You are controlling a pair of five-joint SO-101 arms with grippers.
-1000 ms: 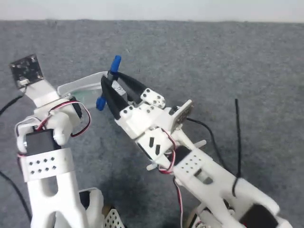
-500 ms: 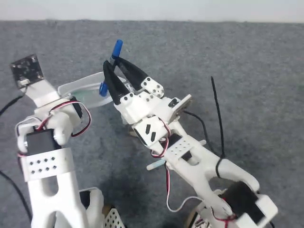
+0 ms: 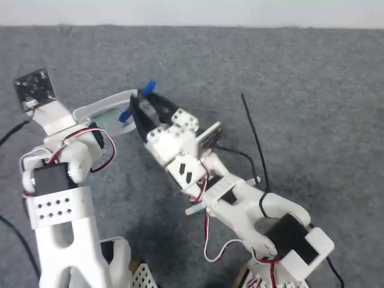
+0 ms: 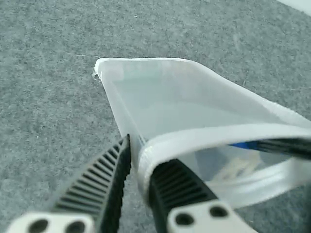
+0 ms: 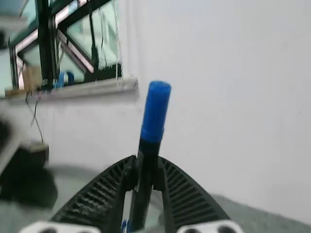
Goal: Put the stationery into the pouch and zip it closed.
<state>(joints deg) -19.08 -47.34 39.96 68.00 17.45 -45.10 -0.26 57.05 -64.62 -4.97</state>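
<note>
1. While my left claw (image 4: 138, 158) pinches the near rim of the translucent pouch (image 4: 165, 97) and props its mouth open above the grey bench (image 3: 300, 72), my right claw (image 5: 145, 170) is pressed together on a black pen (image 5: 154, 111) with a blue cap.
2. Pen position, high view: it is held slantwise at the pouch mouth, lower blue end at or just inside the rim, cap pointing up and away. The left wrist view shows a blue-and-black streak under the near rim, so part of it looks to be inside.
3. Step in hand, my reading: inserting the pen. The mouth gapes, so zipping is not yet begun.
4. Next move calls for sliding the pen deeper along its own axis, then spreading the right claw to drop it. The left claw must hold the rim steady.
5. Change: half a second ago the pen stood higher, cap well above the pouch. It now sits lower and flatter, toward the mouth. The left arm and pouch are unmoved.
</note>
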